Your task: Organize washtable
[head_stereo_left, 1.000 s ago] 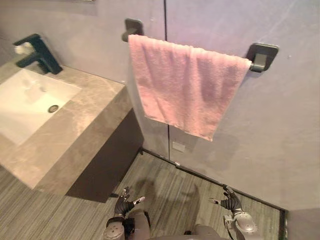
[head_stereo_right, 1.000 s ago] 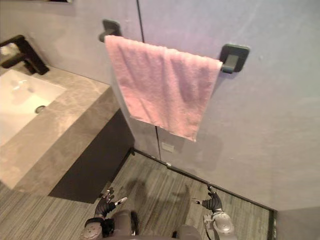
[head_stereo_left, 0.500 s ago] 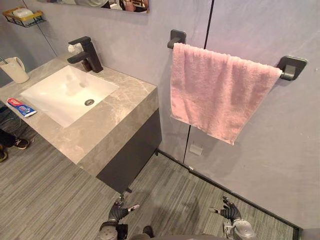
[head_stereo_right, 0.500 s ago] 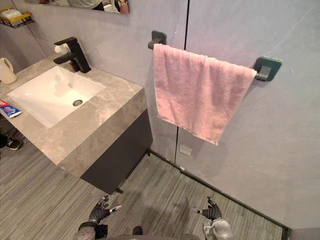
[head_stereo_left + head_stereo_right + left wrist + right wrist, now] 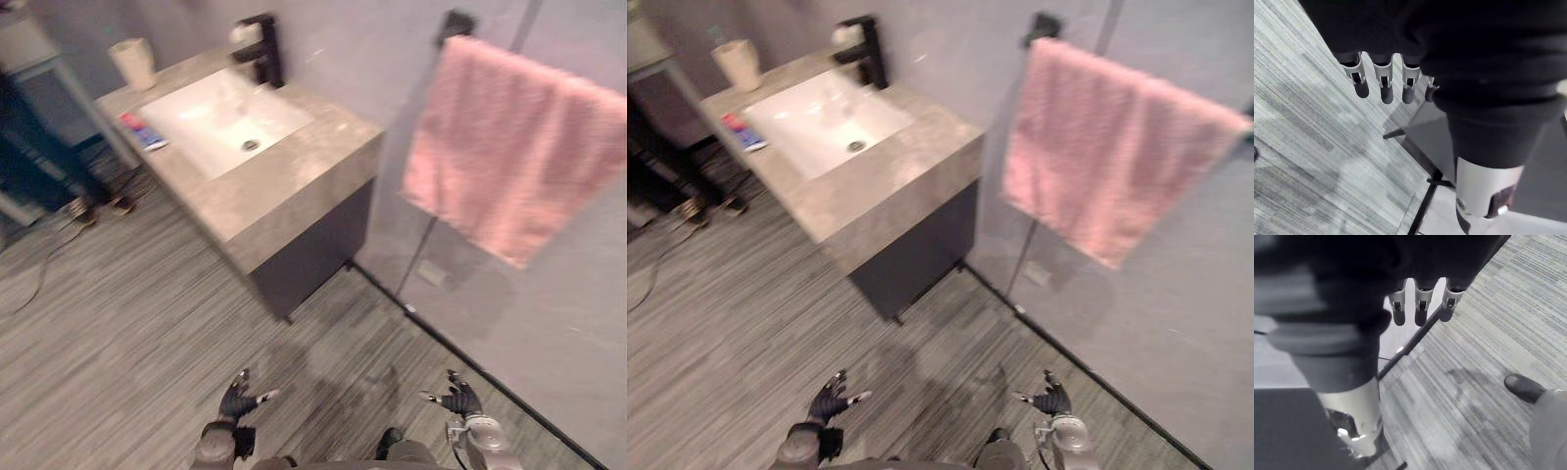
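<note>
Well, beige stone washtable, white basin, black tap

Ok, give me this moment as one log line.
left hand: open, empty, held low | right hand: open, empty, held low | cup, toothpaste tube: on counter beside sink | pink towel: hanging right of counter

Grey walls stood far; a marble surface over a dark cabinet sat left of centre on striped grey floor.

fluffy pink cloth towel; polished stone washtable.
</note>
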Tool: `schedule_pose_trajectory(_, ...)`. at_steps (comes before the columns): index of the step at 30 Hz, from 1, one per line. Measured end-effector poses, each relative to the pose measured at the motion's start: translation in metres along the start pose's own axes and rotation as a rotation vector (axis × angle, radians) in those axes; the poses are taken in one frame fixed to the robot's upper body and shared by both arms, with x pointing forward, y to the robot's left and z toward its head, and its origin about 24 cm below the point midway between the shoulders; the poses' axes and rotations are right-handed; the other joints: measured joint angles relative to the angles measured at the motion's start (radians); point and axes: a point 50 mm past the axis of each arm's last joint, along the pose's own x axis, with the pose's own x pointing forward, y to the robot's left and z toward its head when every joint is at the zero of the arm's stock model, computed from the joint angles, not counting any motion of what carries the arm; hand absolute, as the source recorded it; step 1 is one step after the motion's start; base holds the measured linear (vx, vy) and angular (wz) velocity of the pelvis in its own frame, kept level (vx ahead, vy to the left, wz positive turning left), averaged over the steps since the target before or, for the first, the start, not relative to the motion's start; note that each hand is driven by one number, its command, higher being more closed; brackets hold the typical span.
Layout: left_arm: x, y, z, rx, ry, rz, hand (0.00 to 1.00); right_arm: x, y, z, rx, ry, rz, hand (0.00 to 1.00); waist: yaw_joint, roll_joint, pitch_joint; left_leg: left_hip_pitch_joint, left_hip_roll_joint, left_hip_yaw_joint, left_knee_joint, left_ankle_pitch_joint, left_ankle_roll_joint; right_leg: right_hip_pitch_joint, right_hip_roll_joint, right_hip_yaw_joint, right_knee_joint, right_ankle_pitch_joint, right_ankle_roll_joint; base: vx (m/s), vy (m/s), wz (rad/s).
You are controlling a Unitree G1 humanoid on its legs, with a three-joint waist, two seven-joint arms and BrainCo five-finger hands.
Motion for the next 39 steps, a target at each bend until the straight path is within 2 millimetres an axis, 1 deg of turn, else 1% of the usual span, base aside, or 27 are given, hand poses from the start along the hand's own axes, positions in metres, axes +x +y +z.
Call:
schedule_pose_trajectory(1, -0.002, 0.007, -0.004, 0.020, 0.012, 0.009, 0.00, -0.001, 0.010, -0.002, 0.008, 0.006, 0.024, 0.00, 0.008, -0.013, 0.003, 0.002, -0.015, -0.014, 0.002, 0.003, 0.004, 0.019, -0.006, 0.000, -0.021, 0.011, 0.008, -0.07, 0.124, 0.28)
schedule_pose_trajectory(3, -0.008, 0.014, -0.015, 0.044, 0.049, 0.017, 0.00, -0.004, 0.018, -0.006, 0.000, 0.017, 0.052, 0.00, 0.009, -0.032, -0.002, -0.003, -0.033, -0.052, 0.003, 0.006, 0.010, 0.045, -0.007, 0.027, -0.041, 0.009, 0.011, -0.11, 0.107, 0.56)
schedule_pose_trajectory(4, -0.011, 0.017, -0.021, 0.048, 0.069, 0.023, 0.00, -0.005, 0.019, -0.009, 0.002, 0.024, 0.053, 0.00, 0.007, -0.019, 0.006, -0.008, -0.039, -0.086, 0.001, 0.014, 0.023, 0.041, 0.023, 0.149, -0.044, -0.029, 0.006, -0.12, 0.034, 0.79)
schedule_pose_trajectory(6, -0.012, 0.017, -0.024, 0.047, 0.080, 0.024, 0.00, -0.007, 0.016, -0.015, -0.002, 0.042, 0.046, 0.00, -0.005, -0.034, -0.001, -0.008, -0.053, -0.130, -0.010, 0.026, 0.036, 0.035, 0.057, 0.300, -0.037, -0.047, 0.012, -0.08, -0.017, 0.80)
schedule_pose_trajectory(7, -0.015, 0.016, -0.029, 0.039, 0.096, 0.026, 0.00, -0.008, 0.015, -0.017, -0.004, 0.047, 0.046, 0.00, 0.010, -0.027, -0.001, -0.010, -0.060, -0.132, -0.019, 0.034, 0.034, 0.027, 0.054, 0.303, -0.023, -0.055, 0.014, -0.07, -0.003, 0.36)
schedule_pose_trajectory(8, -0.017, 0.016, -0.033, 0.034, 0.110, 0.028, 0.00, -0.007, 0.016, -0.015, -0.005, 0.044, 0.049, 0.00, 0.016, -0.026, -0.001, -0.013, -0.063, -0.138, -0.020, 0.036, 0.034, 0.025, 0.053, 0.298, -0.019, -0.056, 0.016, -0.06, -0.007, 0.17)
schedule_pose_trajectory(10, -0.020, 0.013, -0.040, 0.026, 0.138, 0.024, 0.00, -0.008, 0.016, -0.017, -0.005, 0.050, 0.051, 0.00, 0.011, -0.022, -0.002, -0.041, -0.075, -0.203, -0.041, 0.065, 0.035, 0.027, 0.039, 0.217, -0.018, -0.067, 0.030, -0.03, -0.021, 0.76)
schedule_pose_trajectory(11, -0.018, 0.012, -0.038, 0.023, 0.133, 0.021, 0.00, -0.008, 0.016, -0.018, -0.006, 0.054, 0.049, 0.00, 0.009, -0.026, 0.000, -0.052, -0.080, -0.222, -0.050, 0.076, 0.035, 0.030, 0.035, 0.189, -0.017, -0.070, 0.033, 0.00, 0.001, 1.49)
schedule_pose_trajectory(12, -0.015, 0.010, -0.032, 0.020, 0.113, 0.017, 0.00, -0.009, 0.015, -0.020, -0.003, 0.063, 0.045, 0.00, 0.003, -0.027, 0.001, -0.090, -0.089, -0.229, -0.045, 0.100, 0.045, 0.046, 0.012, 0.116, -0.015, -0.077, 0.040, -0.02, 0.031, 1.56)
schedule_pose_trajectory(14, -0.014, 0.011, -0.029, 0.015, 0.100, 0.022, 0.00, -0.008, 0.015, -0.020, -0.002, 0.064, 0.042, 0.00, -0.007, -0.038, 0.006, -0.124, -0.085, -0.136, -0.027, 0.115, 0.064, 0.062, -0.009, 0.041, 0.016, -0.078, 0.044, -0.02, 0.062, 1.51)
schedule_pose_trajectory(16, -0.016, 0.016, -0.032, -0.005, 0.112, 0.049, 0.00, -0.008, 0.017, -0.018, -0.002, 0.058, 0.048, 0.00, 0.013, -0.060, 0.018, -0.140, -0.082, -0.075, -0.004, 0.116, 0.065, 0.075, -0.021, 0.031, 0.043, -0.079, 0.042, 0.02, 0.083, 0.89)
schedule_pose_trajectory(18, -0.019, 0.021, -0.038, -0.005, 0.131, 0.062, 0.00, -0.002, 0.018, -0.002, -0.003, 0.013, 0.050, 0.00, 0.049, -0.082, 0.023, -0.153, -0.103, -0.096, 0.003, 0.121, 0.074, 0.078, -0.030, 0.030, 0.045, -0.081, 0.044, 0.05, 0.077, 0.54)
schedule_pose_trajectory(20, -0.020, 0.021, -0.039, -0.012, 0.136, 0.062, 0.00, 0.002, 0.020, 0.009, -0.006, -0.022, 0.054, 0.00, 0.052, -0.082, 0.027, -0.181, -0.124, -0.130, 0.010, 0.122, 0.082, 0.074, -0.041, 0.024, 0.044, -0.082, 0.046, 0.00, 0.083, 0.58)
schedule_pose_trajectory(21, -0.020, 0.021, -0.039, -0.018, 0.133, 0.065, 0.00, 0.003, 0.022, 0.012, -0.009, -0.030, 0.061, 0.00, 0.052, -0.082, 0.028, -0.198, -0.136, -0.145, 0.023, 0.115, 0.094, 0.072, -0.048, 0.024, 0.044, -0.087, 0.053, -0.03, 0.124, 0.74)
schedule_pose_trajectory(22, -0.020, 0.023, -0.037, -0.027, 0.124, 0.074, 0.00, 0.004, 0.027, 0.016, -0.030, -0.040, 0.082, 0.00, 0.058, -0.085, 0.035, -0.233, -0.154, -0.162, 0.060, 0.089, 0.118, 0.070, -0.061, 0.028, 0.043, -0.106, 0.079, -0.03, 0.109, 0.52)
schedule_pose_trajectory(23, -0.019, 0.023, -0.036, -0.032, 0.120, 0.078, 0.00, 0.004, 0.028, 0.017, -0.033, -0.042, 0.086, 0.00, 0.061, -0.085, 0.037, -0.241, -0.157, -0.165, 0.071, 0.084, 0.124, 0.069, -0.062, 0.028, 0.043, -0.111, 0.083, -0.04, 0.101, 0.46)
schedule_pose_trajectory(24, -0.019, 0.025, -0.032, -0.041, 0.105, 0.087, 0.00, 0.005, 0.031, 0.021, -0.031, -0.050, 0.093, 0.00, 0.071, -0.080, 0.053, -0.273, -0.170, -0.176, 0.119, 0.058, 0.136, 0.066, -0.066, 0.029, 0.043, -0.126, 0.093, -0.06, 0.119, 0.36)
schedule_pose_trajectory(25, -0.019, 0.027, -0.031, -0.051, 0.099, 0.096, 0.00, 0.006, 0.032, 0.024, -0.031, -0.056, 0.096, 0.00, 0.080, -0.079, 0.058, -0.310, -0.175, -0.183, 0.171, 0.019, 0.149, 0.059, -0.064, 0.044, 0.049, -0.158, 0.117, -0.06, 0.115, 0.44)
schedule_pose_trajectory(26, -0.019, 0.027, -0.032, -0.055, 0.100, 0.100, 0.00, 0.005, 0.033, 0.022, -0.032, -0.051, 0.098, 0.00, 0.080, -0.079, 0.059, -0.333, -0.178, -0.184, 0.197, -0.003, 0.150, 0.059, -0.061, 0.057, 0.053, -0.182, 0.127, -0.04, 0.097, 0.63)
schedule_pose_trajectory(27, -0.019, 0.028, -0.032, -0.065, 0.100, 0.105, 0.00, 0.004, 0.033, 0.018, -0.030, -0.039, 0.099, 0.00, 0.077, -0.090, 0.061, -0.353, -0.185, -0.183, 0.270, -0.040, 0.160, 0.046, -0.057, 0.112, 0.071, -0.241, 0.141, 0.13, 0.109, 0.78)
schedule_pose_trajectory(28, -0.021, 0.028, -0.033, -0.069, 0.101, 0.106, 0.00, -0.001, 0.030, 0.007, -0.030, -0.015, 0.093, 0.00, 0.079, -0.071, 0.056, -0.379, -0.184, -0.195, 0.413, -0.152, 0.206, 0.029, -0.014, 0.248, 0.160, -0.326, 0.160, 0.14, 0.091, 0.70)
schedule_pose_trajectory(29, -0.021, 0.029, -0.034, -0.066, 0.102, 0.108, 0.00, -0.002, 0.031, 0.005, -0.028, -0.011, 0.096, 0.00, 0.080, -0.077, 0.059, -0.377, -0.189, -0.202, 0.425, -0.171, 0.211, 0.025, -0.009, 0.282, 0.181, -0.341, 0.166, 0.29, 0.120, 0.96)
schedule_pose_trajectory(30, -0.021, 0.031, -0.033, -0.062, 0.106, 0.116, 0.00, -0.005, 0.035, -0.002, -0.032, 0.006, 0.113, 0.00, 0.076, -0.113, 0.064, -0.353, -0.254, -0.258, 0.430, -0.192, 0.222, -0.011, 0.001, 0.429, 0.322, -0.385, 0.109, 0.21, 0.051, 0.86)
schedule_pose_trajectory(31, -0.018, 0.028, -0.028, -0.062, 0.093, 0.114, 0.00, -0.005, 0.034, -0.003, -0.034, 0.012, 0.110, 0.00, 0.077, -0.110, 0.074, -0.327, -0.262, -0.271, 0.415, -0.195, 0.227, -0.046, 0.019, 0.468, 0.394, -0.404, 0.080, 0.26, 0.072, 0.87)
schedule_pose_trajectory(33, -0.017, 0.026, -0.027, -0.056, 0.088, 0.105, 0.00, -0.006, 0.035, -0.004, -0.038, 0.012, 0.115, 0.00, 0.072, -0.092, 0.084, -0.268, -0.260, -0.305, 0.399, -0.195, 0.235, -0.085, 0.057, 0.467, 0.455, -0.415, 0.054, 0.33, 0.095, 0.59)
schedule_pose_trajectory(36, -0.017, 0.025, -0.026, -0.059, 0.081, 0.103, 0.00, -0.007, 0.035, -0.003, -0.038, 0.005, 0.118, 0.00, 0.078, -0.091, 0.084, -0.156, -0.264, -0.313, 0.354, -0.209, 0.210, -0.123, 0.065, 0.466, 0.473, -0.415, 0.050, 0.38, 0.078, 0.46)
schedule_pose_trajectory(39, -0.017, 0.024, -0.027, -0.059, 0.087, 0.102, 0.00, -0.006, 0.038, 0.006, -0.041, -0.035, 0.136, 0.00, 0.080, -0.093, 0.083, -0.062, -0.260, -0.314, 0.262, -0.217, 0.197, -0.229, 0.076, 0.488, 0.571, -0.416, 0.050, 0.38, 0.061, 0.10)
